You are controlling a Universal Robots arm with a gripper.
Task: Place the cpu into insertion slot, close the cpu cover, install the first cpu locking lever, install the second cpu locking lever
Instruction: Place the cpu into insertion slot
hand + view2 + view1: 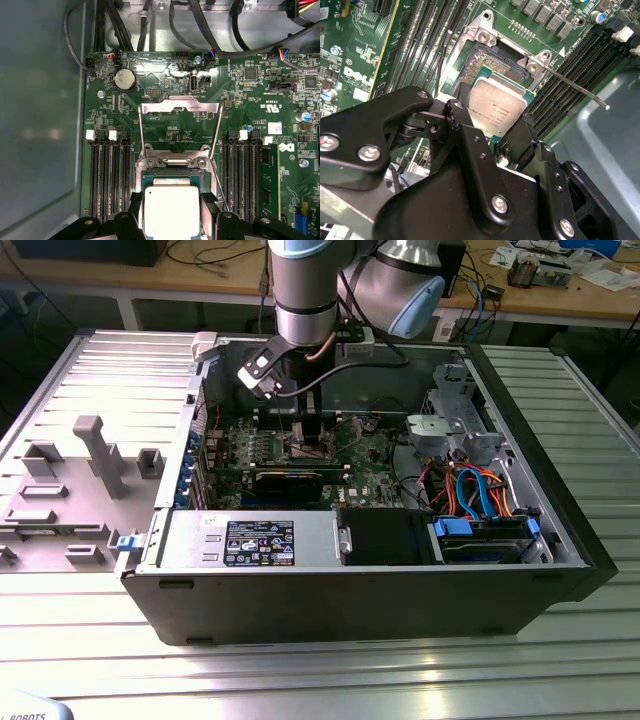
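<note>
Arm [305,290] reaches down into the open computer case [350,605], over the green motherboard [372,455].

Gripper [496,131]: fingers [464,117] partly closed, clamped on two opposite edges of the cpu [497,105]. Silvery top faces up.

Cpu position: over the insertion slot [490,62]. In the second wrist view the far part of the slot's dark centre is uncovered past the chip's edge. Cannot tell whether the chip rests on the slot or hangs just above it.

Cpu cover [180,105]: swung up and standing open at the slot's far side; board shows through its window. Room above the slot is free.

One locking lever [575,86] sticks out unlatched, a thin rod slanting from the slot's corner across the memory slots [570,70].

Clearances: banks of long black memory slots run close along both sides of the slot [107,175]; the fingers sit between the chip's edges and these banks, with little side room. Beyond one bank, the grey case wall [40,125].
</note>
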